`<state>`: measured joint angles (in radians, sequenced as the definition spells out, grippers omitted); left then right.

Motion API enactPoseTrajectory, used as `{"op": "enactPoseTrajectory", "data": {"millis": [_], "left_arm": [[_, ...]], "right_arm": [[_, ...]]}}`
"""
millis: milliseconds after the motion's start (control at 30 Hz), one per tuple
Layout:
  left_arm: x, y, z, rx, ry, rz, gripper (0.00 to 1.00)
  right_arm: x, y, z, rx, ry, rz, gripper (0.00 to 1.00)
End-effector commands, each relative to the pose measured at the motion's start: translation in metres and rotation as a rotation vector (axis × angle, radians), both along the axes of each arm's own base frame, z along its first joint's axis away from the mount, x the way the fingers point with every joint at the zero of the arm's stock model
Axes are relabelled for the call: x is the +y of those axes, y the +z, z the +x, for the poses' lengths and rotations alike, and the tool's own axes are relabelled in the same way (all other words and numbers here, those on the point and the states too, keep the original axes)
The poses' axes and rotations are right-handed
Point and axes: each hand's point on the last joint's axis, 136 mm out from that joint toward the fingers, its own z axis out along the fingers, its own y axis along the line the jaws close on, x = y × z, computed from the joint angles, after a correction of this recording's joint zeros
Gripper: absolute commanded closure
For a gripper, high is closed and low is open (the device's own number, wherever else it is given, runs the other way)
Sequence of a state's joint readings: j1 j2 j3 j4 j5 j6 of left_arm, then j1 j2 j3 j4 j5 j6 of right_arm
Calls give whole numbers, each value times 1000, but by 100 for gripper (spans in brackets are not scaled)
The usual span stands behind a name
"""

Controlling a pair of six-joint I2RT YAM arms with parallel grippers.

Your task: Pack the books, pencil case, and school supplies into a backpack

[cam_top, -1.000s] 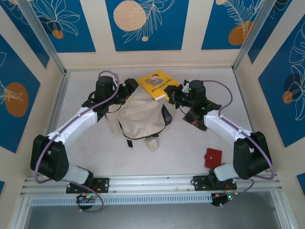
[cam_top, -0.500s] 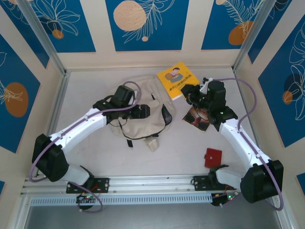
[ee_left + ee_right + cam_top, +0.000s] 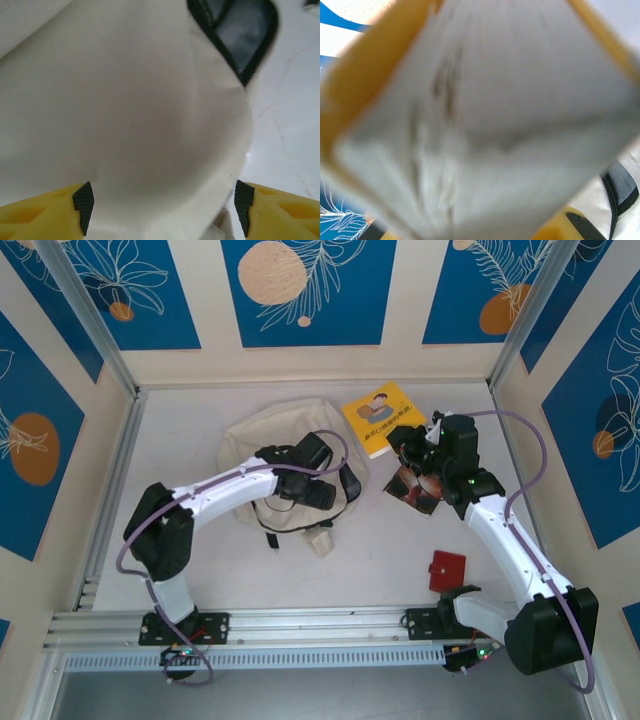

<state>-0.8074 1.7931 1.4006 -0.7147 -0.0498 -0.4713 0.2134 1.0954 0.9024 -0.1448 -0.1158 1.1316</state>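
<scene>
The cream backpack [image 3: 255, 445] lies flat in the middle of the table, its dark zippered opening [image 3: 240, 35] at its right side. My left gripper [image 3: 322, 490] hovers over the pack's right front part. In the left wrist view its fingers [image 3: 84, 202] stand wide open with cream fabric [image 3: 150, 115] spread under and between them. My right gripper [image 3: 408, 443] is shut on a yellow book [image 3: 383, 418], held up right of the backpack. The book's blurred page edges [image 3: 485, 125] fill the right wrist view. A reddish-brown book [image 3: 413, 490] lies under the right arm.
A small red flat case [image 3: 447, 570] lies near the front right. A cream strap end [image 3: 320, 540] and dark straps trail from the backpack's front. Walls with blue panels close in the table on three sides, and a metal rail runs along the front.
The left arm swung from the backpack's back left across to its right front. The right gripper carried the yellow book right, away from the backpack's top.
</scene>
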Motion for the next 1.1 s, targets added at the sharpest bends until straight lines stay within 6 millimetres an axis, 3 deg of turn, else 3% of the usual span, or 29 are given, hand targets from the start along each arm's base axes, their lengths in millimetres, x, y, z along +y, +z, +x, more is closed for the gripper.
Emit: {"op": "enactPoseTrajectory", "data": {"millis": [0,67,233,500,700,867,1067], "left_arm": [[12,-6,3,-10,-10,115,25],[14,-11,4,-7,-11,141,30],[17,-14,5,-13,-13,166,57],[20,8,14,-83,-11,157,90],[23,56,30,-207,26,91,100],[30,113,56,-346,135,-54,100],[19,172,88,-474,229,-270,100]], "right_arm": [[-5,26,0,-106,-10,-8,90],[-6,25,0,-102,-15,-9,89],[-7,22,0,-92,-19,-4,89],[-13,22,-4,-86,-34,-15,89],[-26,18,-11,-77,-70,-72,89],[-34,14,-21,-72,-72,-127,89],[-23,6,-41,-52,25,-132,89]]}}
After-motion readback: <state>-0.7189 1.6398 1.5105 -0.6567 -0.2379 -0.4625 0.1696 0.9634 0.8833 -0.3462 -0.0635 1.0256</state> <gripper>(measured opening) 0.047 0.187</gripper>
